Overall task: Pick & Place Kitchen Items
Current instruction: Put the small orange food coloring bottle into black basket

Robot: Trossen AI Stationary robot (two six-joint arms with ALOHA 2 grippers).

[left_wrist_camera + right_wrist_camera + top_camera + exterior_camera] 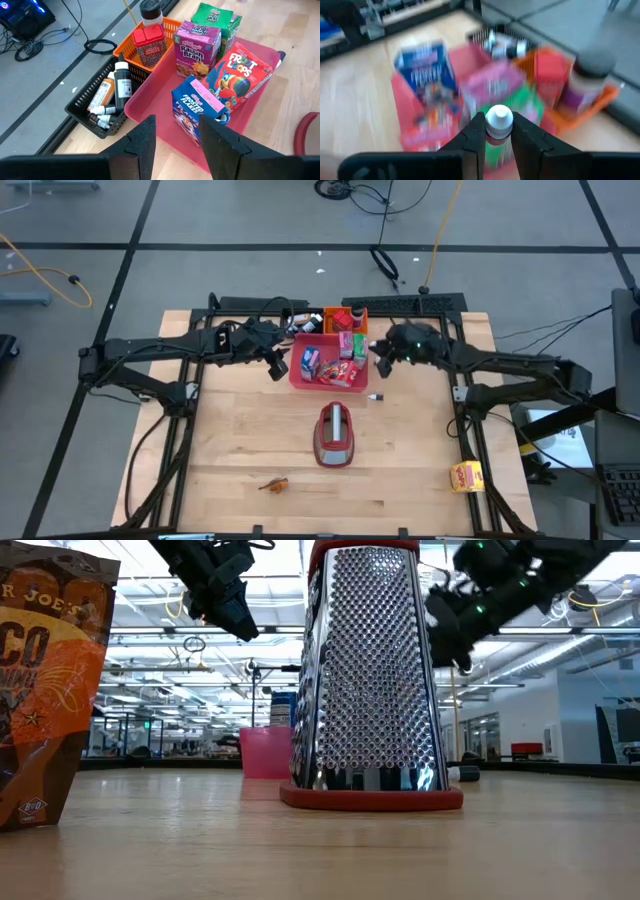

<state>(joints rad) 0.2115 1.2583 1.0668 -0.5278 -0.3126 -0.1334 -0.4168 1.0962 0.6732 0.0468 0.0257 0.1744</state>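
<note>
Closest to the low camera, at its left edge, stands an orange snack bag (50, 690); behind it, in the middle of the wooden table (240, 430), the metal box grater (368, 680) with a red base rises upright, while from above it lies between the pink tray (300, 375) and the table's near edge. The right gripper (492, 132) is clenched on a tiny white-capped bottle (498, 120), which is held between its fingers above the tray's right side. The left gripper (175, 137) hovers at the tray's left side with its fingers apart and nothing between them. In the tray stand the small cereal cartons: a blue Frosted Flakes box (192, 112) just in front of the left gripper, a red Froot Loops box (240, 75) leaning beside it, a purple Raisin Bran box (196, 47) and a green box (217, 20) behind. Beyond the tray, an orange basket (167, 25) holds a red-lidded tin (150, 45) and a dark-lidded jar (150, 10), and a black basket (82, 107) beside it holds small bottles (105, 107). A small dark-tipped bottle (376, 395) lies on the table just right of the tray. An orange-brown piece (275, 484) lies near the front edge, and a yellow packet (465, 476) rests at the front right corner.
</note>
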